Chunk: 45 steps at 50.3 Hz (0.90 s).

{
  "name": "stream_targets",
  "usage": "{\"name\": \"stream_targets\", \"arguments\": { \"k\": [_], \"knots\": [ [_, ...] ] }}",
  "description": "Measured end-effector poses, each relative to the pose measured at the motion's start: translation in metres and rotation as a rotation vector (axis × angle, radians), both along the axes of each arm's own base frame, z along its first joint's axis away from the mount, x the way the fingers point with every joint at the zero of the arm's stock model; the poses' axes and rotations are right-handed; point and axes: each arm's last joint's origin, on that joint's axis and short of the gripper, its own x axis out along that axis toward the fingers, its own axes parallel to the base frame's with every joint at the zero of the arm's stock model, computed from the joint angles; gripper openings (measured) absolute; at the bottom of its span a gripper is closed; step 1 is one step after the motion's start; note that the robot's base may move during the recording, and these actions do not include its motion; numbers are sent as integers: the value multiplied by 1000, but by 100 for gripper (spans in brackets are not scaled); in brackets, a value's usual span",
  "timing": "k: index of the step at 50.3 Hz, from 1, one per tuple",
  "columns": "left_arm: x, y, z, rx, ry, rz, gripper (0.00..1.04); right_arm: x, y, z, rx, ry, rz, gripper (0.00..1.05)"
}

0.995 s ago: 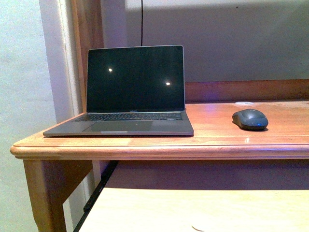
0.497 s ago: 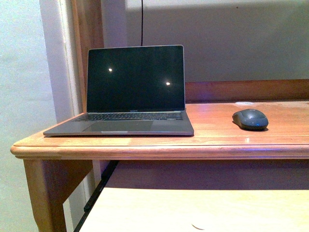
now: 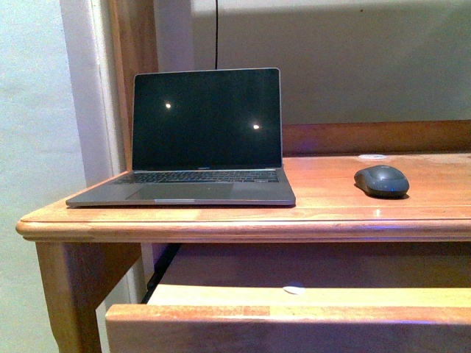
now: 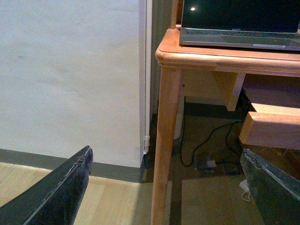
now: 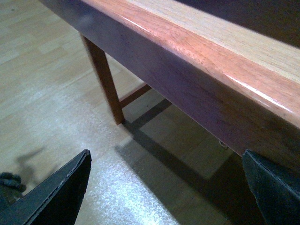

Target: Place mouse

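Observation:
The dark grey mouse (image 3: 381, 180) lies on the wooden desk (image 3: 243, 220), to the right of the open laptop (image 3: 195, 140). Neither gripper shows in the front view. My left gripper (image 4: 166, 187) is open and empty, low beside the desk's left leg (image 4: 164, 140), with the laptop's front edge (image 4: 239, 40) above. My right gripper (image 5: 164, 187) is open and empty, below the wooden front edge (image 5: 201, 61) of the pull-out shelf, over the floor.
A pull-out shelf (image 3: 294, 312) sits below the desktop, with a small white disc (image 3: 294, 289) on it. Another white disc (image 3: 372, 157) lies behind the mouse. Cables and a power strip (image 4: 211, 161) lie on the floor under the desk. A wall (image 4: 70, 79) stands left.
The pull-out shelf has moved away from the camera: its front edge now shows at the bottom of the front view. The white disc on it appears further up. Mouse and laptop have not moved.

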Motion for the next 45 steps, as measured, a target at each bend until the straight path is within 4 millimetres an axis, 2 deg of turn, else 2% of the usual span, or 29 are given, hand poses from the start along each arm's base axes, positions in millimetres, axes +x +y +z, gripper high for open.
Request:
{"name": "stream_targets", "arguments": {
  "k": [17, 25, 27, 32, 37, 39, 41, 44, 45],
  "knots": [
    [0, 0, 0, 0, 0, 0, 97, 67, 66, 8, 45, -2, -156, 97],
    [0, 0, 0, 0, 0, 0, 97, 76, 94, 0, 62, 59, -167, 97],
    [0, 0, 0, 0, 0, -1, 97, 77, 96, -1, 67, 69, -168, 97],
    [0, 0, 0, 0, 0, -1, 97, 74, 90, 6, 95, 79, -144, 97],
    [0, 0, 0, 0, 0, 0, 97, 68, 70, 26, 111, 34, -128, 97],
    [0, 0, 0, 0, 0, -1, 97, 65, 58, 37, 110, 5, -136, 97],
    [0, 0, 0, 0, 0, 0, 97, 57, 38, 50, 111, -30, -137, 97],
    [0, 0, 0, 0, 0, 0, 97, 44, 9, 59, 115, -45, -151, 97],
    [0, 0, 0, 0, 0, -1, 97, 43, 6, 60, 116, -50, -152, 97]
  ]
}}
